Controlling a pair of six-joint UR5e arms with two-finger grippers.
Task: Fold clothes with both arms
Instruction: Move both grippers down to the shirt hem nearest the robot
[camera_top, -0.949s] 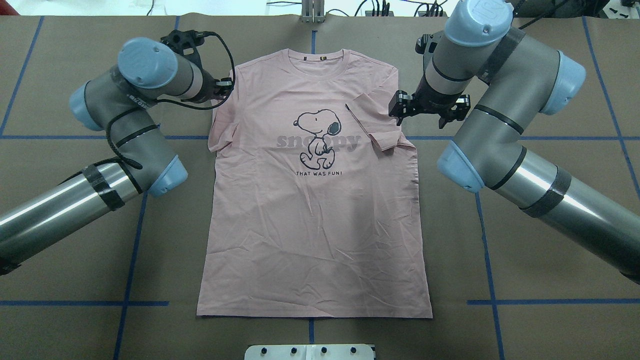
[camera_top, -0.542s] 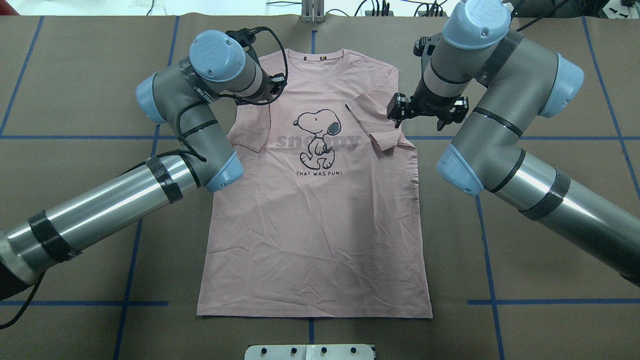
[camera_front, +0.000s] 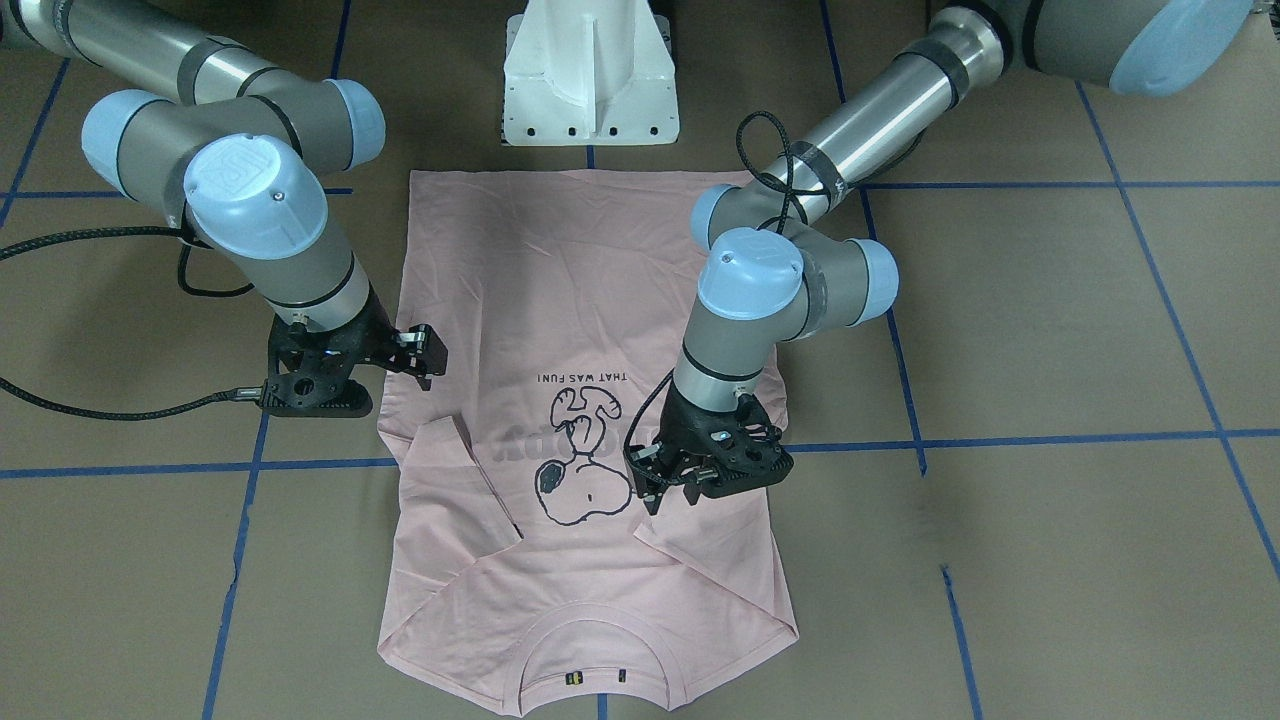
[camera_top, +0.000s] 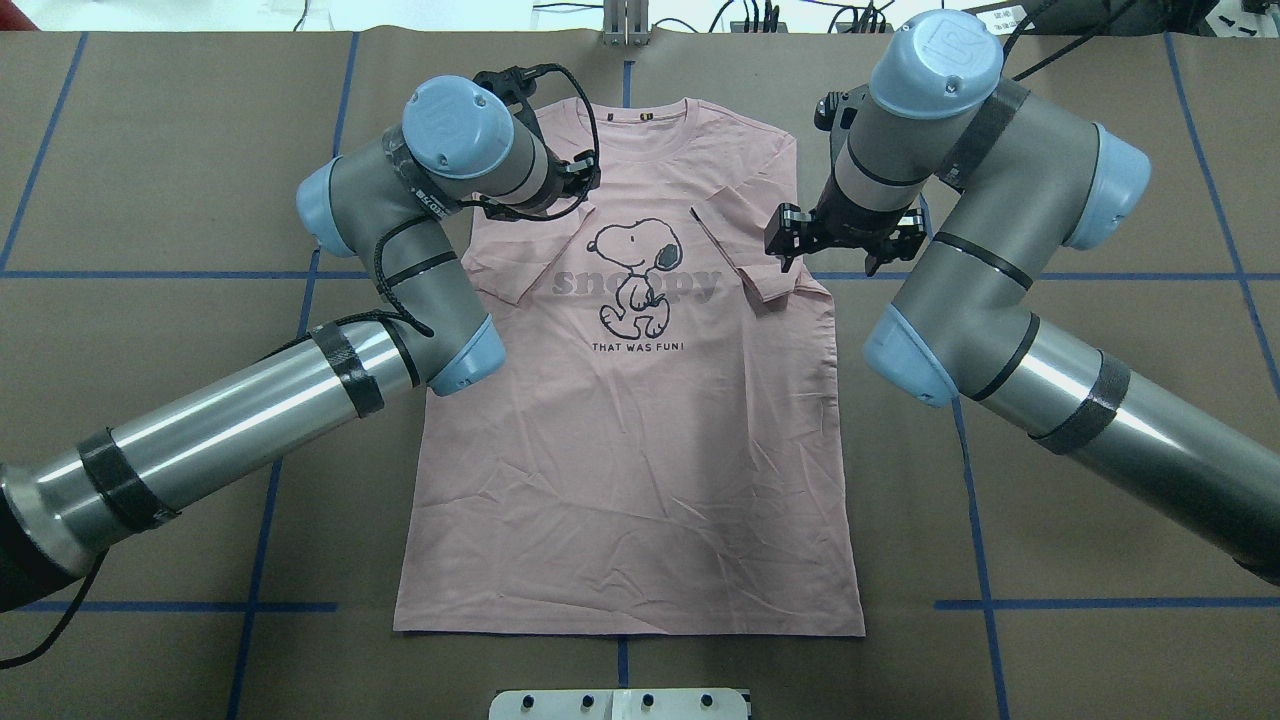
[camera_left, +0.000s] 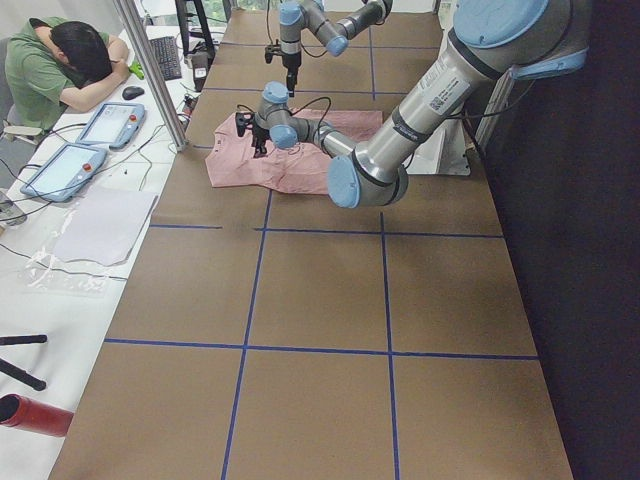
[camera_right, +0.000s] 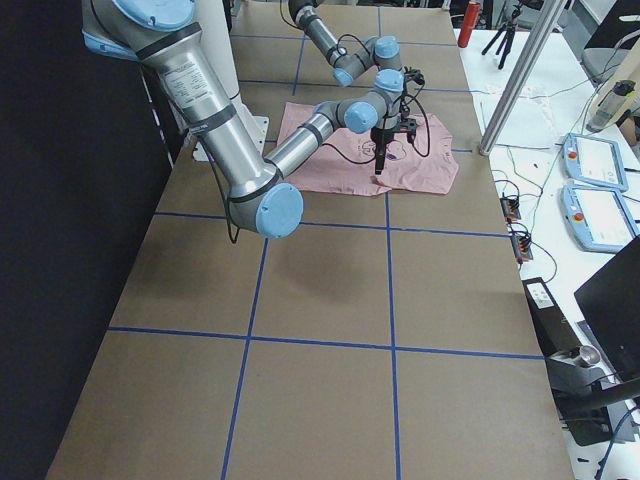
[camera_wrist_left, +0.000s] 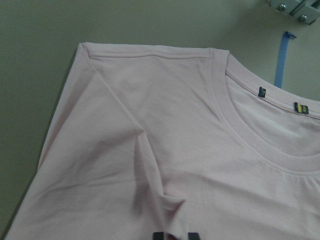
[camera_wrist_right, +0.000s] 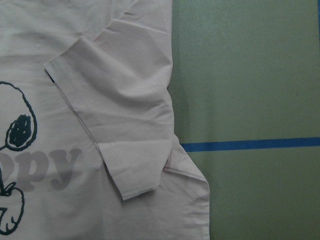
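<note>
T-shirt (camera_top: 640, 450), pale pink and print-up, lies flat on the tabletop (camera_top: 150, 150), both sleeves turned inward. Left tool (camera_front: 668, 492), low over the chest beside the Snoopy print (camera_top: 635, 275), opens to release the left sleeve (camera_top: 505, 270) fabric. Right tool (camera_front: 425, 355) hovers parted and empty at the shirt's edge, beside the folded right sleeve (camera_top: 745, 245).

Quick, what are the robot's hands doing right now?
Left gripper: opening, letting go of the T-shirt sleeve.
Right gripper: open, holding nothing.

T-shirt (camera_top: 640, 450) spread on table (camera_top: 1102, 74) (collar (camera_top: 632, 112) farthest).
</note>
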